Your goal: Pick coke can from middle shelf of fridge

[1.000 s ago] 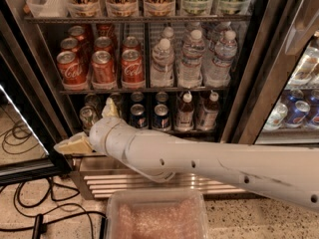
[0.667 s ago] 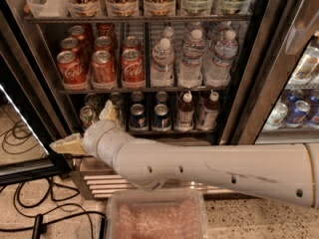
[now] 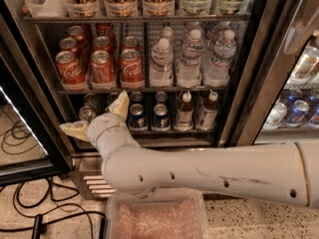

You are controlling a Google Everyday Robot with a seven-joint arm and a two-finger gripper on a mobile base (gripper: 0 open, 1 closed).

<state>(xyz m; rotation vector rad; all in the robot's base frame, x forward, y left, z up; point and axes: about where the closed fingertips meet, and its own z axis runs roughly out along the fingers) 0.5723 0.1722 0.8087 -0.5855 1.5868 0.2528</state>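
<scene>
We see red coke cans (image 3: 102, 66), white script, silver tops, on the dark wire middle shelf (image 3: 144, 89); blue cans (image 3: 137, 117) below; fridge (image 3: 249, 83) frame black and steel. The end effector (image 3: 97, 117), cream fingers (image 3: 119, 104) on a white arm (image 3: 209, 171), sits just left of the blue cans.

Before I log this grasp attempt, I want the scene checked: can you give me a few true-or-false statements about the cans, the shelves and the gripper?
1. The coke cans stand on the left part of the middle shelf. True.
2. The gripper is shut on a coke can. False: it is open and empty, below the middle shelf, in front of the lower shelf.
3. Water bottles stand to the right of the coke cans on the same shelf. True.
4. The blue cans share the coke cans' shelf. False: they stand on the lower shelf.
</scene>
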